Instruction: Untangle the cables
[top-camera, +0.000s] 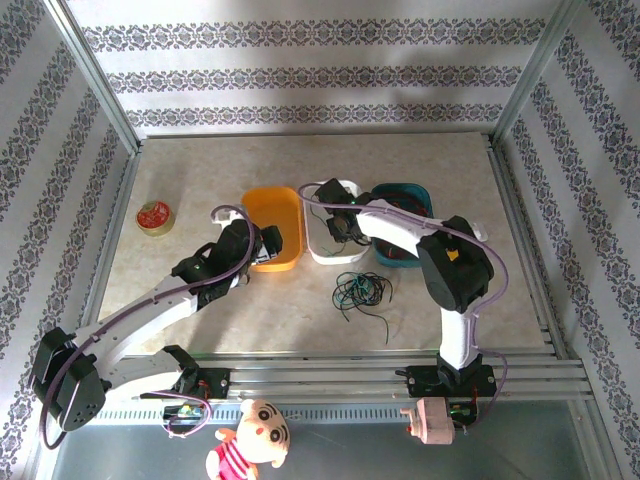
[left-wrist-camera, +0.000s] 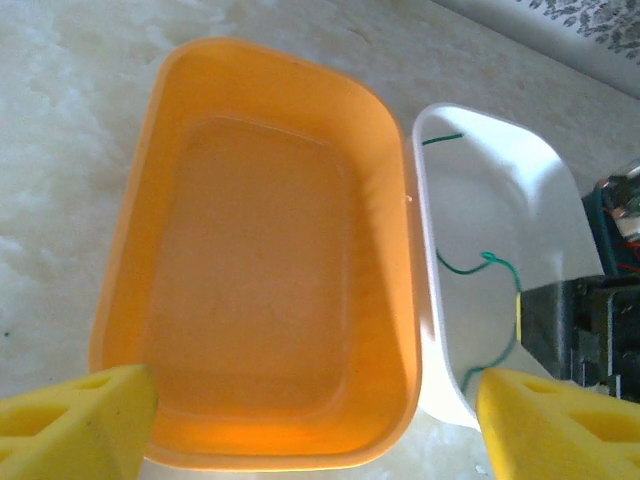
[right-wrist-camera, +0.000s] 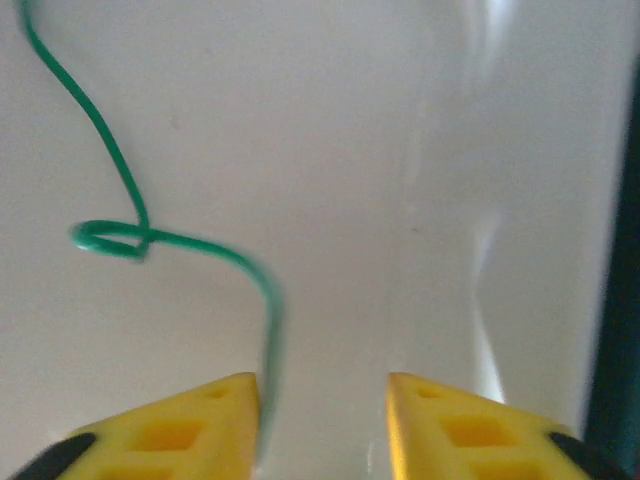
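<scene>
A tangle of thin green and black cables (top-camera: 360, 292) lies on the table in front of the trays. One green cable (right-wrist-camera: 110, 150) with a small loop lies in the white tray (left-wrist-camera: 425, 250); its blurred end runs down just inside my right gripper's left finger. My right gripper (right-wrist-camera: 322, 385) hangs low inside the white tray (top-camera: 330, 258) with its jaws apart and nothing clamped between them. My left gripper (left-wrist-camera: 315, 385) stands open above the near end of the orange tray (left-wrist-camera: 130, 230), which has nothing in it. From above, the left gripper (top-camera: 262, 243) sits at that tray's near left side.
A teal tray (top-camera: 405, 190) stands right of the white one, partly under the right arm. A red tape roll (top-camera: 154, 216) lies at the far left. A metal rail (top-camera: 400, 372) runs along the near edge, with a doll (top-camera: 250, 440) below it.
</scene>
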